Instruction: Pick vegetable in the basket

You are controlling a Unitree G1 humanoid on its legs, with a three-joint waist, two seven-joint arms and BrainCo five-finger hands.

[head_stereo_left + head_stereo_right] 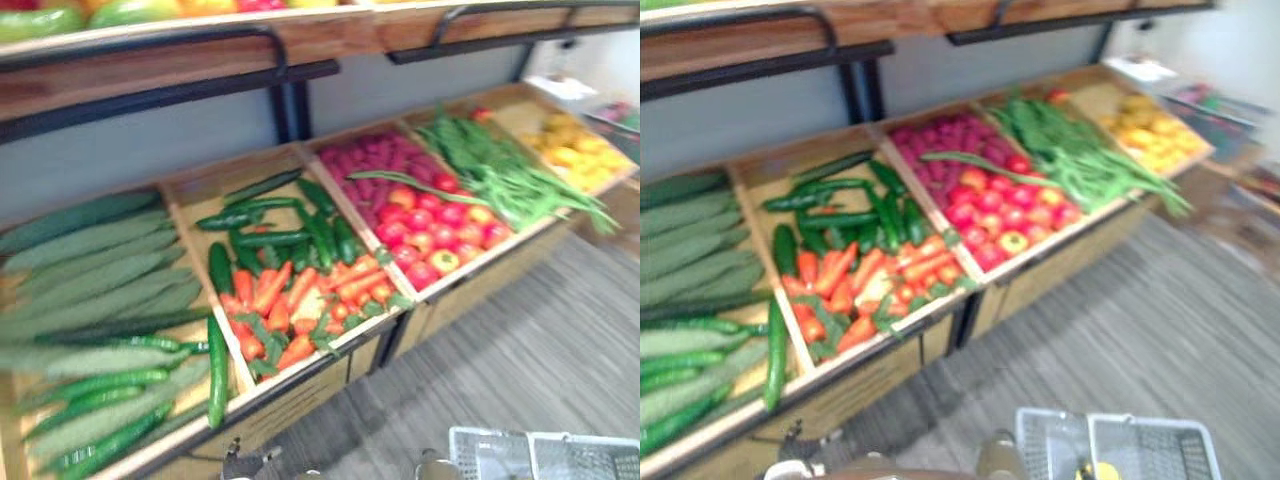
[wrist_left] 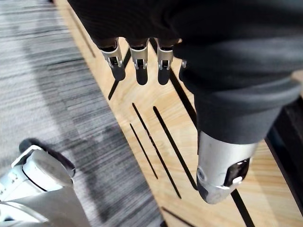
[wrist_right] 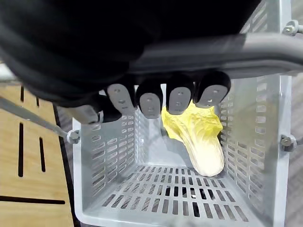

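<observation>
A grey plastic basket [image 3: 113, 156] hangs from my right hand [image 3: 151, 99], whose fingers are curled round the basket's grey handle [image 3: 213, 54]. Inside it a pale yellow cabbage [image 3: 199, 137] leans against one wall. The same basket [image 1: 1120, 445] appears at the lower right of the eye views, in front of the stand. My left hand [image 2: 137, 61] hangs with straight fingers beside the stand's light wooden front panel [image 2: 156, 123] and holds nothing. On the stand lie dark green cucumbers [image 1: 270, 235] and orange carrots [image 1: 300, 300] in one wooden bin.
The sloping wooden stand [image 1: 300, 385] has further bins: long pale green gourds [image 1: 90, 270] at left, red tomatoes [image 1: 430, 230] and purple roots [image 1: 370, 160], green beans [image 1: 500, 170], yellow produce [image 1: 575, 145] at far right. A shelf [image 1: 150, 60] runs above. Grey floor [image 1: 520, 340] lies in front.
</observation>
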